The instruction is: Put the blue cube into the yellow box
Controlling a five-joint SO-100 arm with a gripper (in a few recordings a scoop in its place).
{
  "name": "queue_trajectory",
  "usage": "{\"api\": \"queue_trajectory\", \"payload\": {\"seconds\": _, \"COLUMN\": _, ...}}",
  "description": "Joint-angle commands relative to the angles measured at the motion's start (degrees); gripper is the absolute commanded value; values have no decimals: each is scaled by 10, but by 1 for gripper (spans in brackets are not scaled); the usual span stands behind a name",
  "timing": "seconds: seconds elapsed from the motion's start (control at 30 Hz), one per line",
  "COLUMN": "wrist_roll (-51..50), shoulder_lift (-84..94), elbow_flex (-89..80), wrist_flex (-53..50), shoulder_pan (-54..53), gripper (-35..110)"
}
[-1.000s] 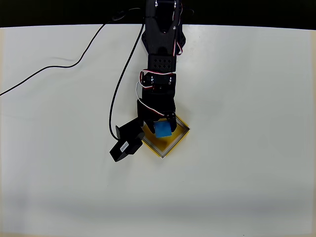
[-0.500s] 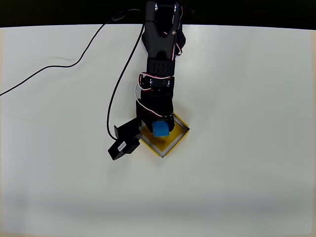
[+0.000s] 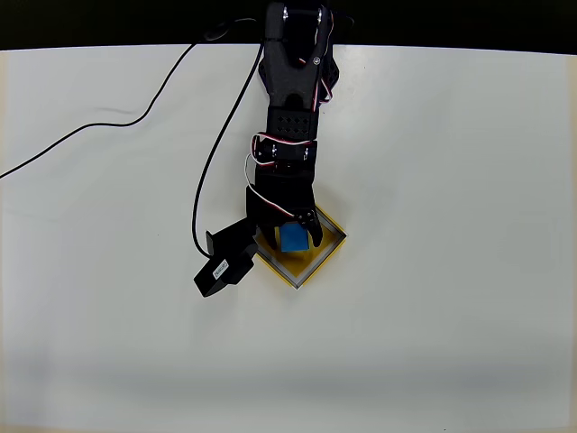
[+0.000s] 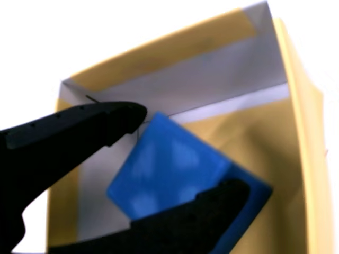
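The cube [image 4: 175, 172] is seen inside the box [image 4: 296, 106] in the wrist view, tilted, with one corner close to the pale inner wall and its lower side hidden behind the lower finger; whether it rests on the yellow floor or is carried just above it cannot be told. The pincer [image 4: 180, 153] is set around the cube, the upper fingertip at the cube's top corner and the lower finger along its opposite edge; a firm clench cannot be confirmed, so the hold is left as undetermined. In the overhead view the cube [image 3: 292, 237] is placed within the box [image 3: 329, 248] on the white bench [image 3: 451, 180], under the pincer [image 3: 290, 227]. Several risks are judged from this: if the cube is released while tilted, it may be rolled against the wall or left leaning on it; if a finger is dragged on opening or lifting, the cube may be flicked out over the low rim; the light box itself may be shoved or tipped should a finger be caught on its wall during withdrawal.
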State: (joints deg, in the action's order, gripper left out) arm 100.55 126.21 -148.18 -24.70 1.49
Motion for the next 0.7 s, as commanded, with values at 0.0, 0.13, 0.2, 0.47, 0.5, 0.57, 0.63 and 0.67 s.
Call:
{"api": "queue_trajectory", "payload": {"seconds": 0.0, "wrist_roll": 33, "shoulder_lift": 83, "elbow_flex": 24, "wrist_flex": 35, "shoulder_pan": 4, "gripper": 32}}
{"api": "queue_trajectory", "payload": {"seconds": 0.13, "wrist_roll": 69, "shoulder_lift": 135, "elbow_flex": 24, "wrist_flex": 48, "shoulder_pan": 4, "gripper": 31}}
{"api": "queue_trajectory", "payload": {"seconds": 0.2, "wrist_roll": 77, "shoulder_lift": 170, "elbow_flex": 20, "wrist_flex": 40, "shoulder_pan": 4, "gripper": 29}}
{"api": "queue_trajectory", "payload": {"seconds": 0.47, "wrist_roll": 81, "shoulder_lift": 345, "elbow_flex": -23, "wrist_flex": -111, "shoulder_pan": 9, "gripper": 16}}
{"api": "queue_trajectory", "payload": {"seconds": 0.5, "wrist_roll": 81, "shoulder_lift": 373, "elbow_flex": -38, "wrist_flex": -125, "shoulder_pan": 10, "gripper": 14}}
{"api": "queue_trajectory", "payload": {"seconds": 0.57, "wrist_roll": 82, "shoulder_lift": 437, "elbow_flex": -76, "wrist_flex": -144, "shoulder_pan": 13, "gripper": 10}}
{"api": "queue_trajectory", "payload": {"seconds": 0.63, "wrist_roll": 84, "shoulder_lift": 501, "elbow_flex": -113, "wrist_flex": -165, "shoulder_pan": 13, "gripper": 6}}
{"api": "queue_trajectory", "payload": {"seconds": 0.67, "wrist_roll": 82, "shoulder_lift": 526, "elbow_flex": -127, "wrist_flex": -174, "shoulder_pan": 14, "gripper": 5}}
